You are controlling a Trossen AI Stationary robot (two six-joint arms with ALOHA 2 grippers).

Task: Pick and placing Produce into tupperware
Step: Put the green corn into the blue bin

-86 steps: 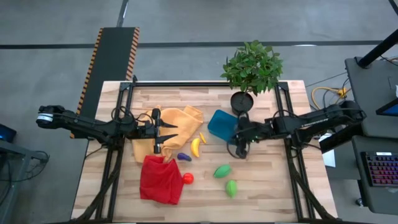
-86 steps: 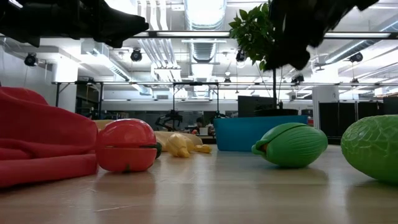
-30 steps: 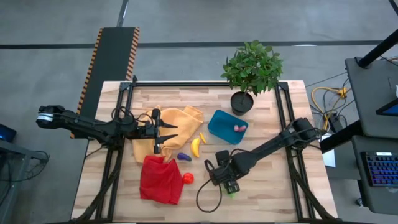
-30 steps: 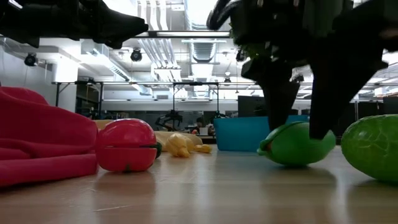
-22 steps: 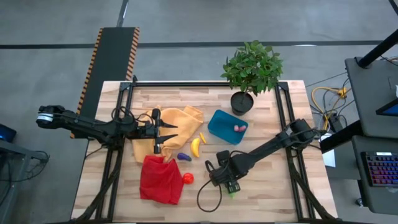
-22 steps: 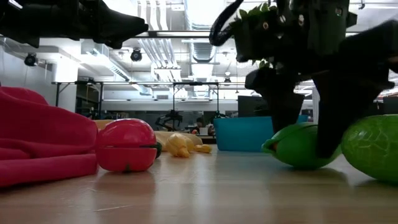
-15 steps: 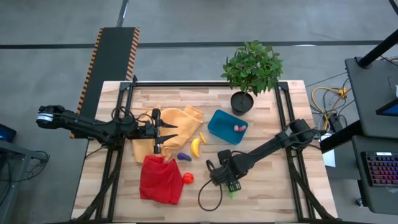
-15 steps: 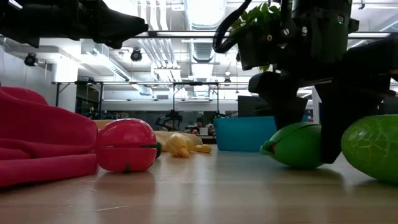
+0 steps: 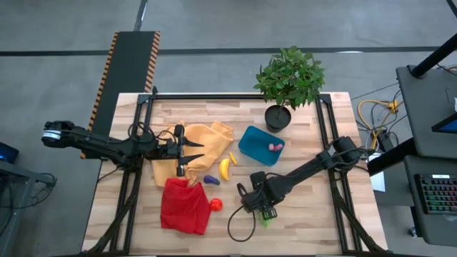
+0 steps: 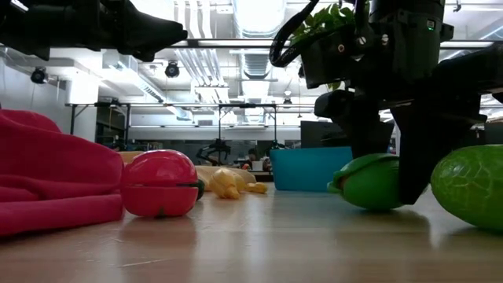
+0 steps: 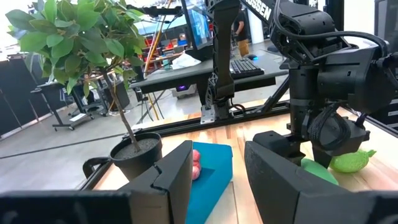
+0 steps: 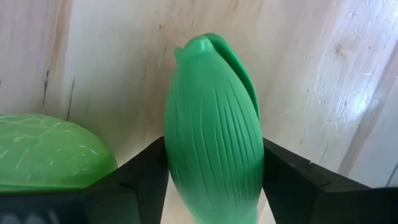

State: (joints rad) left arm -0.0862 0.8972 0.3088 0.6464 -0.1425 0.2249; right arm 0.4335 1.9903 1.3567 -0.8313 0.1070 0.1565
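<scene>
My right gripper (image 9: 258,201) stands over the near middle of the table, shut on a ribbed green oval (image 12: 211,124) that shows in the low view as well (image 10: 369,182). A second green oval (image 9: 265,218) lies on the table beside it. The blue-teal tupperware (image 9: 260,145) holds tiny pink pieces (image 9: 273,147). A yellow banana (image 9: 224,168), a purple piece (image 9: 211,179) and a red round one (image 9: 216,205) lie on the wood. My left gripper (image 9: 194,155) hangs open above the yellow-orange cloth (image 9: 207,135). My right gripper pinches the green oval by its two long sides (image 12: 180,168) about the middle, one finger (image 12: 140,177) on each side. The fingers come from above, pointing down, and lie across the oval. Its underside (image 10: 365,203) rests on the table.
A red cloth (image 9: 184,207) lies heaped at the near left. A black plant pot (image 9: 277,116) with a leafy plant stands at the far edge behind the tupperware. Bare wood lies toward the table's right and near edges (image 9: 307,221).
My right gripper has moved across from beside the tupperware and come down, and its fingers are now on either side of the green oval. The oval has stayed on the table.
</scene>
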